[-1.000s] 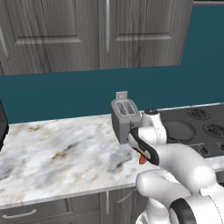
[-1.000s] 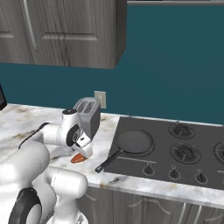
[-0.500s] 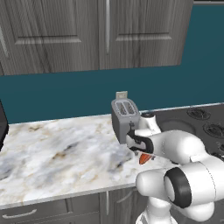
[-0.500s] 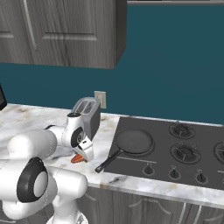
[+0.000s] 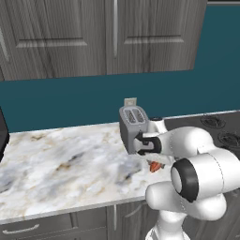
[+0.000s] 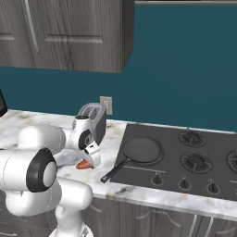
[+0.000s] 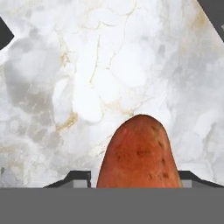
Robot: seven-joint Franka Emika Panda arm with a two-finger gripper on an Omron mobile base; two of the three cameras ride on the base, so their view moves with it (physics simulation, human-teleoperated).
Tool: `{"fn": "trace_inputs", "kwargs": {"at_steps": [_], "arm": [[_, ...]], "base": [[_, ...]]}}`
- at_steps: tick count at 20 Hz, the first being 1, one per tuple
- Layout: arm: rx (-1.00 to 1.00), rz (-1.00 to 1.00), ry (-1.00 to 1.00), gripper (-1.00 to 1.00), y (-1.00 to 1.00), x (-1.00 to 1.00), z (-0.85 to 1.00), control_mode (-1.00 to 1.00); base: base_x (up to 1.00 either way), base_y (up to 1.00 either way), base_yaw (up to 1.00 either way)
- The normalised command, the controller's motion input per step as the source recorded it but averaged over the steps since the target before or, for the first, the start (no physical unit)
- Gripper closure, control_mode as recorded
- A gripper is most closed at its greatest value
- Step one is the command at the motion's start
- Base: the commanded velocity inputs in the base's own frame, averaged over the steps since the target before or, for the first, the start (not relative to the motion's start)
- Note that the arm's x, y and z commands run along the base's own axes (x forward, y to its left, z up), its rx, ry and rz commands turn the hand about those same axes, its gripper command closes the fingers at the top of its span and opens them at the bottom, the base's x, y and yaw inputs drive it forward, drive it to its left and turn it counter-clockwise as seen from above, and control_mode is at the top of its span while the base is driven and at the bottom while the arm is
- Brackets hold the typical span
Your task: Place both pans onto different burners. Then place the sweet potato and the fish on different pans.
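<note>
Room: marble counter (image 5: 61, 164) under grey cabinets, teal wall behind, black cooktop (image 6: 185, 159) past the counter's end.

Left base view: gripper (image 5: 157, 161) is low over the counter, just in front of the toaster (image 5: 132, 126). A red-orange end of the sweet potato (image 5: 154, 167) pokes out right beneath it; the arm hides the rest.

Right base view: gripper (image 6: 89, 159) points down at the counter, toaster (image 6: 92, 121) just behind it. The sweet potato (image 6: 83, 165) is held directly under the hand, just off the marble. One pan (image 6: 141, 150) sits on the near burner, beside the gripper on the cooktop side, its handle angled back toward the hand.

Hand view: sweet potato (image 7: 139, 155) sits between the two finger tips, one tip (image 7: 76, 177) on either flank. Its long axis runs straight away from the hand, across the closing line, rounded end pointing off over the marble.

Pincer state: jaws are partway in around the sweet potato; they press on it.

Coming move, my guess: keep lifting, carry sideways to the pan.
</note>
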Motion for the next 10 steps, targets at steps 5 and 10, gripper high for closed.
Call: {"fn": "trace_inputs", "kwargs": {"at_steps": [5, 10], "arm": [[0.04, -0.01, -0.01, 1.00, -0.19, -0.41, 0.16, -1.00], [0.00, 0.00, -0.10, 1.00, -0.07, -0.24, 0.68, -1.00]], "base": [[0.00, 0.00, 0.00], [0.00, 0.00, 0.00]]}}
